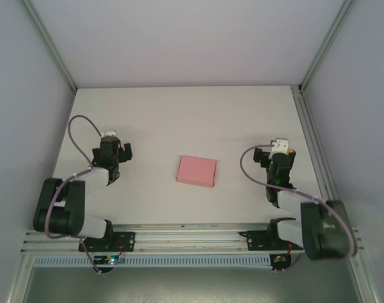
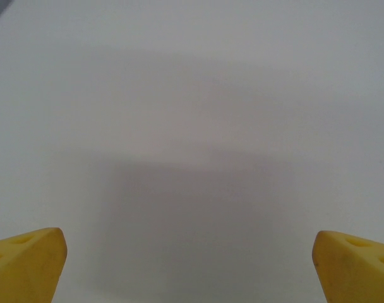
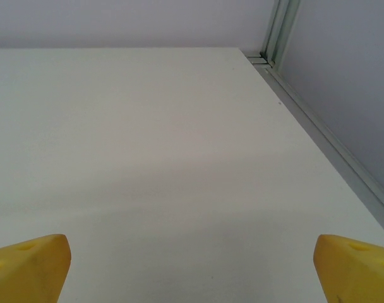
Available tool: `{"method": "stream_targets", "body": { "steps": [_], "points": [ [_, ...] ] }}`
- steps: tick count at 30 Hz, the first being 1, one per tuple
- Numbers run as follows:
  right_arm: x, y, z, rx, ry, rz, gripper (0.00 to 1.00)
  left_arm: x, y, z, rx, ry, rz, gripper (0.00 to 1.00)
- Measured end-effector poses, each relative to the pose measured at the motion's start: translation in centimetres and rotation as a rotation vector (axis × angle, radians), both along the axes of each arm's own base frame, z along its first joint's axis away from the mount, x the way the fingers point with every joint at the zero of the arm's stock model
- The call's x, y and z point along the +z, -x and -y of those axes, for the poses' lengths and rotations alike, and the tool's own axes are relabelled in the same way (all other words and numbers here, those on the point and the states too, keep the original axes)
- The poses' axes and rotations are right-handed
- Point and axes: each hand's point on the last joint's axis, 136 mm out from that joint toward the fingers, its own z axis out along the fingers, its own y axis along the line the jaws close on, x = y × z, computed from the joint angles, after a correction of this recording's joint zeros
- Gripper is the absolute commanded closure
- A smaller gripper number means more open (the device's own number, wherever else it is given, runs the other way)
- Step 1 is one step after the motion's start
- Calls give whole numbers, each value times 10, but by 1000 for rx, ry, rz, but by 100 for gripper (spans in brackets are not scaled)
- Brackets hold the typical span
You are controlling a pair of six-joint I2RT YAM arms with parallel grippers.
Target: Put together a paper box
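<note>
White surface (image 1: 179,113) inside a pale-walled enclosure with aluminium framing, pretty bare setup. The paper box (image 1: 197,170) looks folded up into a small flat pink rectangle, lying on the surface between the two grippers, slightly skewed. It's off to the right of the left gripper (image 1: 122,151) and off to the left of the right gripper (image 1: 261,156), well apart from both, nothing touching it.

Both grippers are spread wide with nothing between the jaws. On the left wrist cam the yellow fingertips (image 2: 28,262) sit at the bottom corners with just plain surface and a soft shadow ahead of them. Same on the right wrist cam: yellow fingertips (image 3: 31,262) far apart, bare surface ahead, and the metal frame rail (image 3: 331,139) running along the surface edge to that gripper's right, up to the back corner.
</note>
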Motion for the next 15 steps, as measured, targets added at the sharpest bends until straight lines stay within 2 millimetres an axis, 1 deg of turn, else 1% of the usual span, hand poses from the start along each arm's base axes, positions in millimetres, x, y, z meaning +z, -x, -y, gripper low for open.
{"method": "stream_targets", "body": {
  "steps": [4,6,7,8,10,13,15],
  "points": [
    [-14,-14,5,16,-35,9,2,2,-18,6,-58,9,85,0],
    [-23,-24,-1,56,-51,5,2,1,-18,8,-79,15,121,0],
    [-26,-26,-6,81,-55,-12,2,0,-17,9,-90,17,145,0],
    [-24,-30,-10,107,-60,-13,2,-6,-15,10,-96,20,144,0],
    [-10,-41,-15,137,-63,26,2,-12,-11,11,-107,24,132,0],
    [4,-51,-19,162,-61,64,2,-7,-14,14,-120,29,164,0],
    [5,-52,-21,171,-59,66,2,-2,-17,14,-124,28,185,0]
  ]
}}
